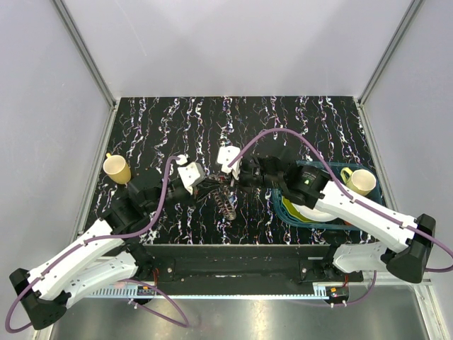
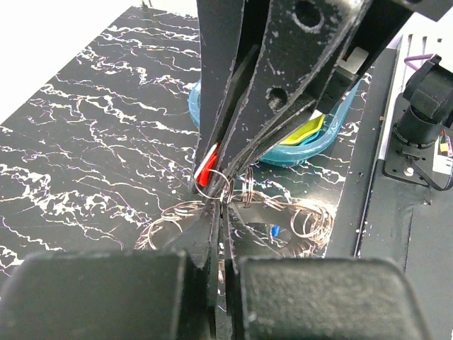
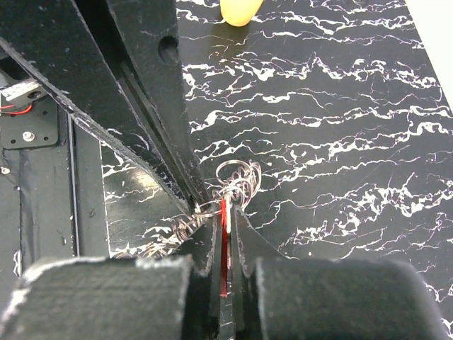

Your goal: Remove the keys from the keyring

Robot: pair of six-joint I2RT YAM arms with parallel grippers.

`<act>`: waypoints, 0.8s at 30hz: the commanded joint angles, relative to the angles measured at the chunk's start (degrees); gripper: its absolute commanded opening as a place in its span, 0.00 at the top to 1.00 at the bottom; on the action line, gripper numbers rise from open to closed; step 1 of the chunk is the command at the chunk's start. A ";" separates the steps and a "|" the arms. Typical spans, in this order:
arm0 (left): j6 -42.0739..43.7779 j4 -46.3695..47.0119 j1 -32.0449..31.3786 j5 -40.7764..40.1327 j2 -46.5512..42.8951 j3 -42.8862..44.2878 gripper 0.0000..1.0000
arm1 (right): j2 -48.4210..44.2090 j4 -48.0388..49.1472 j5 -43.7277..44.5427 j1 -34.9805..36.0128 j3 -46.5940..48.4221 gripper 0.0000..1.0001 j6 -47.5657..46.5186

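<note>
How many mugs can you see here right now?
2. A yellow mug stands near the table's left edge; a paler mug sits in the blue bin on the right. Another may be hidden.

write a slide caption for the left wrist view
The left gripper pinches the keyring while the right gripper clamps the red key; the blue key lies among the loops.
</note>
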 commanded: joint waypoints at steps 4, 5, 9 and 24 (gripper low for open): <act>-0.44 7.28 -0.91 4.32 0.02 0.40 1.00 | -0.93 6.10 -2.58 1.36 1.00 0.68 -0.64; -0.44 7.37 -0.91 4.40 -0.07 0.31 1.00 | -1.10 6.10 -2.58 1.45 0.73 0.68 -0.99; -0.44 7.19 -0.91 4.40 -0.42 0.22 1.00 | -1.80 5.75 -2.58 1.27 0.20 0.72 -2.22; -0.35 6.84 -0.91 4.67 -0.60 0.22 1.00 | -3.48 -0.40 -2.49 1.36 0.82 0.71 -8.11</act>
